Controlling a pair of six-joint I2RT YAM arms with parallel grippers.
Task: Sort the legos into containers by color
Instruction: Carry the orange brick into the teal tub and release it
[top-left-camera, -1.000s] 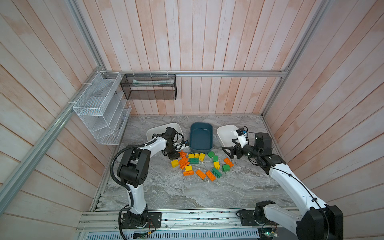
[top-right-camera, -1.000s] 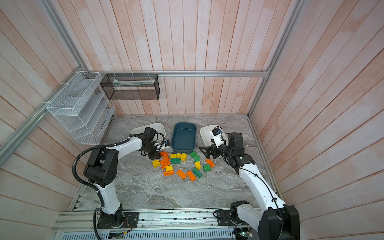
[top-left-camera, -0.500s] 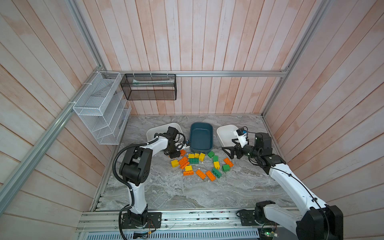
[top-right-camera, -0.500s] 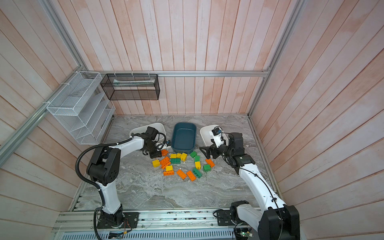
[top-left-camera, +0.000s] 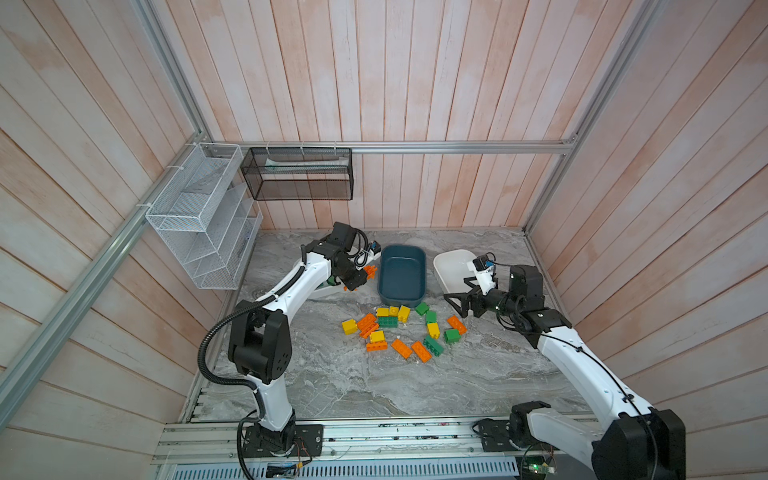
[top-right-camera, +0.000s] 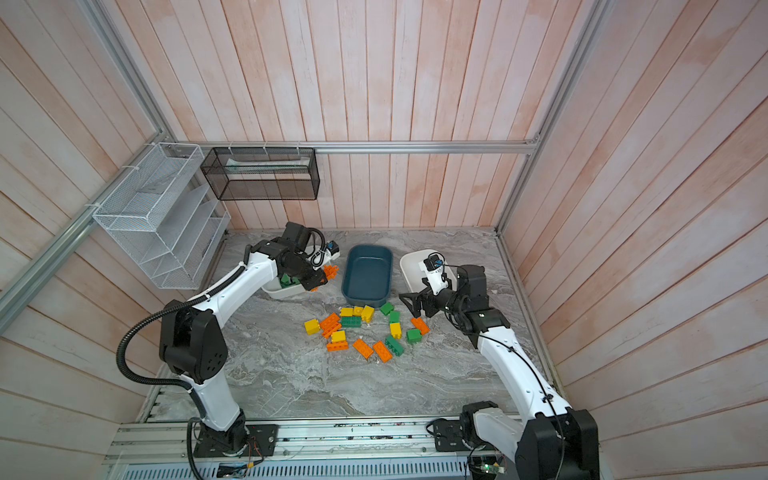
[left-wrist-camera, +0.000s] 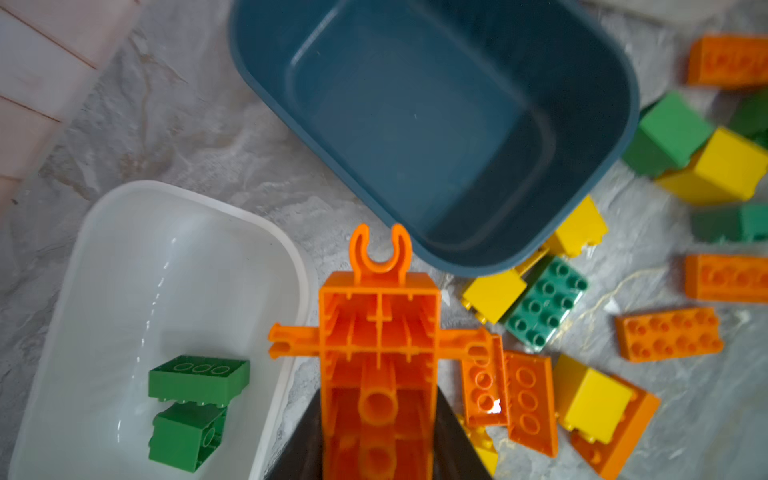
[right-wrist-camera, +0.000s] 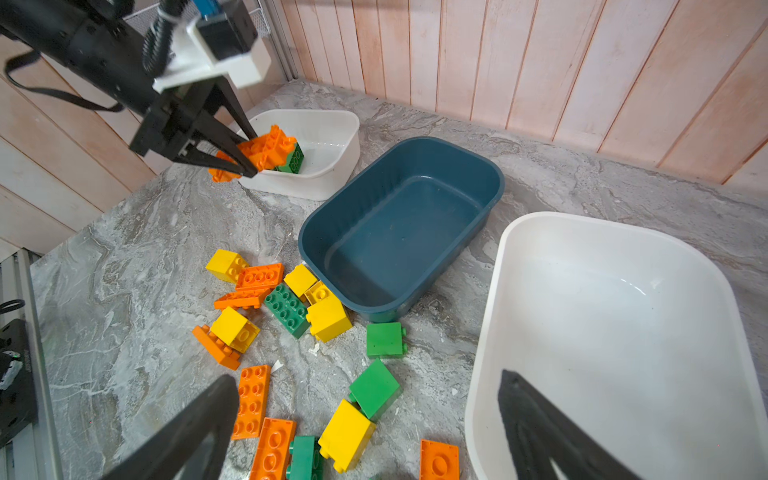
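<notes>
Loose legos litter the middle of the worktop. Beyond, by the right edge, the right claw hangs spread beside the right white tub. Farther back, the left claw pinches an orange lego between the teal tub and the left white tub.

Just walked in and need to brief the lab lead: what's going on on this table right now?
Two robot arms are sorting toy bricks by color. The left pincer is shut on an orange piece, held between the left white tub, which contains two green bricks, and the empty teal tub. The right pincer hangs open beside the right white tub, which shows nothing inside. Most loose bricks lie on the table.
</notes>
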